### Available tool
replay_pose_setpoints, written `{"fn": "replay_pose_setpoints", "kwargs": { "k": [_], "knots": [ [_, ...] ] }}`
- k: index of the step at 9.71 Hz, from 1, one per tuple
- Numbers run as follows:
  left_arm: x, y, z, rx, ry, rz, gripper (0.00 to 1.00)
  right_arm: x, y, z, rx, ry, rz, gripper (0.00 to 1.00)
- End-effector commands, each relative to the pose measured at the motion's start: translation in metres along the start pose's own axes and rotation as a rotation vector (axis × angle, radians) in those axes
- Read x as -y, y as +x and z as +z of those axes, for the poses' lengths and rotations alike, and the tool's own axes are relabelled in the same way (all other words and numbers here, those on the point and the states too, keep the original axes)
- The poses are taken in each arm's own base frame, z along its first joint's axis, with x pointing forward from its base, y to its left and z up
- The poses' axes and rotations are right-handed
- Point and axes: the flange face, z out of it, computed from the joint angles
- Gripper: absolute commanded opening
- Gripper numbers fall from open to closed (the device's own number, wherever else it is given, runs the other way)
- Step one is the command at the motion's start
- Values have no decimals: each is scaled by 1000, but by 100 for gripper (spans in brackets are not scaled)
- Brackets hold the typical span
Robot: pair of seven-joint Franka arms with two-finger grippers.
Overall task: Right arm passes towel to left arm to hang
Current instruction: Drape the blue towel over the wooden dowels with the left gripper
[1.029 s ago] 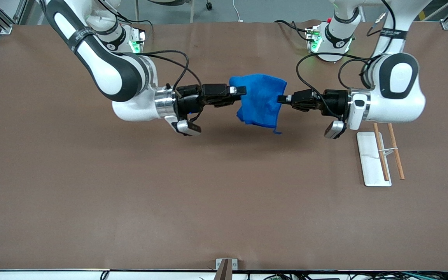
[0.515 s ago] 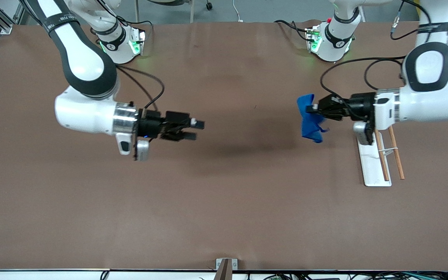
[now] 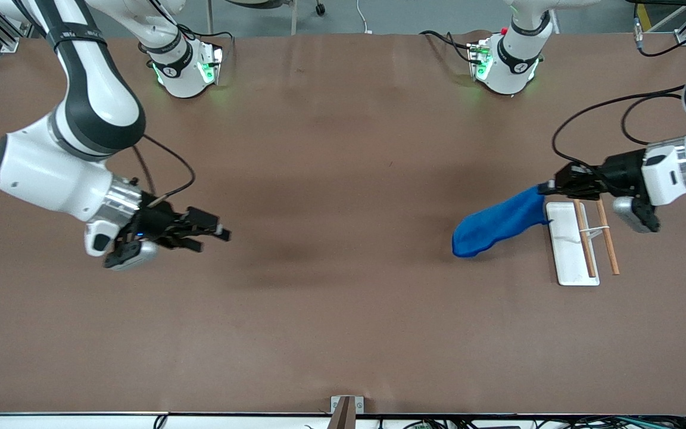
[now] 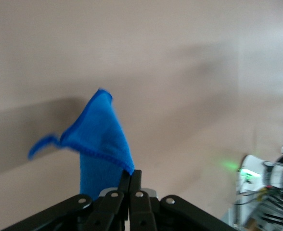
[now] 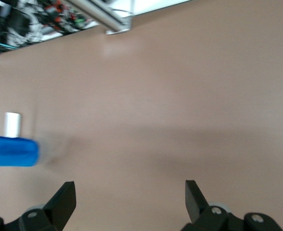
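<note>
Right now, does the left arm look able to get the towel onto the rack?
Probably yes. The left gripper is shut on the towel right above the rack, and nothing stands between them. The right gripper waits open toward its own end.

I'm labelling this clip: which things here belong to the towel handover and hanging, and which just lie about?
Job:
bright blue soft towel
left gripper, shut on it
right gripper, open
white rack with wooden rails

Lying about:
brown table only
</note>
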Motion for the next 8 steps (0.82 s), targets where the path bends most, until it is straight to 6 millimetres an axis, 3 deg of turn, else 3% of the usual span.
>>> {"fn": "replay_pose_setpoints", "kwargs": {
  "k": [1, 4, 7, 8],
  "knots": [
    [55, -2, -13, 18, 105, 15, 0, -50, 2, -42, -7, -180, -18, 100],
    [140, -22, -66, -72, 205, 6, 0, -55, -10, -107, 2, -414, -8, 100],
    [202, -37, -77, -90, 278, -15, 0, -72, -35, -185, 15, -448, 78, 100],
    [227, -47, -77, -74, 289, 24, 0, -74, -38, -202, 36, -451, 98, 100]
  ]
}}
